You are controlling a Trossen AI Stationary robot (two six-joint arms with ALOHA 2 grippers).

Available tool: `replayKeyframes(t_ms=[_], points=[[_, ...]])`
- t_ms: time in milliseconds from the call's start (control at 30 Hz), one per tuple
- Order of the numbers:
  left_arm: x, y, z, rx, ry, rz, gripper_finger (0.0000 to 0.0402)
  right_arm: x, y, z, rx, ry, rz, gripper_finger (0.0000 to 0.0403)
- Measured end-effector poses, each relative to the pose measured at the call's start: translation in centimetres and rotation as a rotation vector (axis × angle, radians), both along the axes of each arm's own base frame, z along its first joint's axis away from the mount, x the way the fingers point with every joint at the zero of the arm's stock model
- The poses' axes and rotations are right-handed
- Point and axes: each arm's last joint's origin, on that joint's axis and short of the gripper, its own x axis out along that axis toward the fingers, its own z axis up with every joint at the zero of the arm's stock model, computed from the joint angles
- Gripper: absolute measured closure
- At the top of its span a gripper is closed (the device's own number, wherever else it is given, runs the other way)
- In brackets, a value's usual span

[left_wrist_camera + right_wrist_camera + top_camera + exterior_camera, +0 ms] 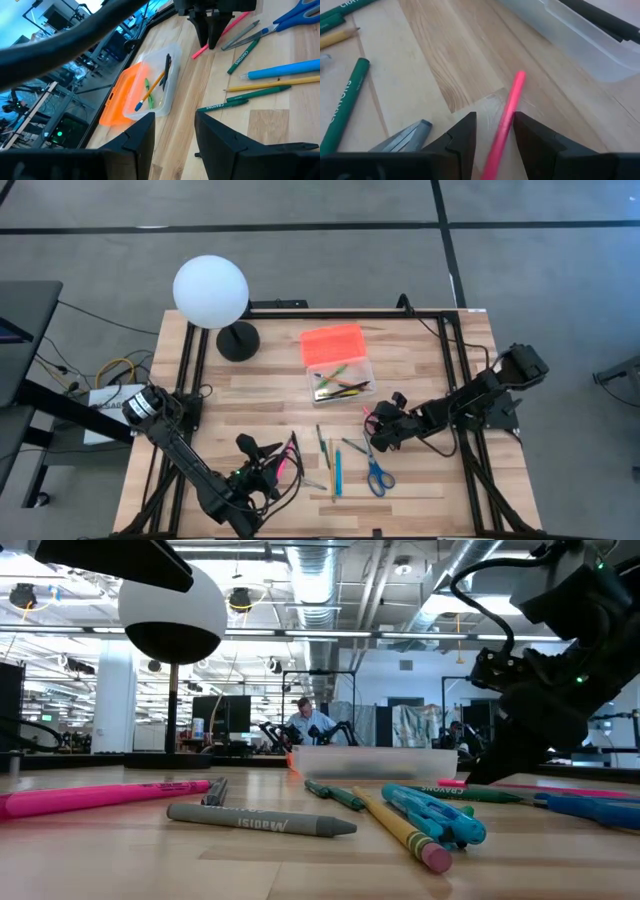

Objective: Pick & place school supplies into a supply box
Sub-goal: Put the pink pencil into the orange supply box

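Observation:
The supply box [340, 380] is a clear tray holding a few pens, with its orange lid [332, 343] lying on the table at its far side. Loose school supplies lie near the front edge: green crayons [243, 53], a blue marker [337, 472], a yellow pencil [400, 830] and blue-handled scissors [377, 473]. My right gripper [494, 117] is open, slanting down over a pink pencil [506, 120] that lies flat on the table, with one finger on either side of it and a gap on both sides. My left gripper [175, 120] stands open above the table at the front left, beside a pink marker [291, 460].
A white globe lamp [210, 292] on a black base [238, 340] stands at the far left. A grey crayon [260, 820] lies near the front. Black frame rails [455, 370] run along both sides of the table. Bare wood shows between the box and the loose supplies.

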Motion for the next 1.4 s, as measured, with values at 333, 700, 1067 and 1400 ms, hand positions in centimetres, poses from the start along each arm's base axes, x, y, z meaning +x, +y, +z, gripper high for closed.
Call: replayKeyframes(t_ms=[333,700,1067,1400], points=[[0.0,0.0,0.0,-0.002,-0.001,0.001,0.0268,-0.9,-0.2,0.1,0.04,0.114,0.016,0.0306],[0.0,0.0,0.0,-0.002,-0.001,0.001,0.0268,-1.4,0.0,1.6,0.154,0.225,0.051,0.0339],[0.0,0.0,0.0,-0.008,0.007,0.002,0.0268,-2.0,0.4,3.1,0.25,0.451,0.07,0.0372],[0.0,0.0,0.0,-0.009,0.007,0.002,0.0268,-2.1,0.5,3.2,0.266,0.49,0.154,0.0361]])
